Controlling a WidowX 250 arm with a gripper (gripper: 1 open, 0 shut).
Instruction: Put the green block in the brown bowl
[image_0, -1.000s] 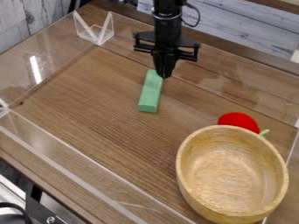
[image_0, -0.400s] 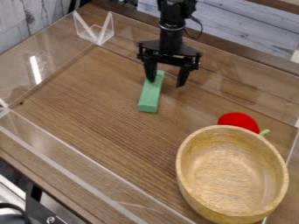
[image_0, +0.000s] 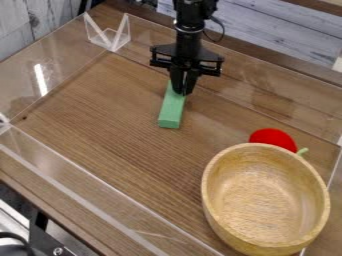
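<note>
Green block (image_0: 171, 109) lies flat on the table (image_0: 114, 133), its far end beneath the fingers (image_0: 182, 87) and its near part exposed. Fingers are drawn together at that end and appear to be closed on nothing, though the space between them is largely masked by the gripper body. Recommended practice: confirm the grip is secure before lifting, since a hold at one end of a slim bar may let the free end droop or swivel; raise it straight up, high enough to pass over the thick rim of the brown bowl (image_0: 217, 208), keep to one side of the red object (image_0: 274, 138) beside it, and release low over the bowl's middle. Arm (image_0: 193, 14) reaches in from the far edge, gripper directed downward, low over the table, well apart from the bowl
</note>
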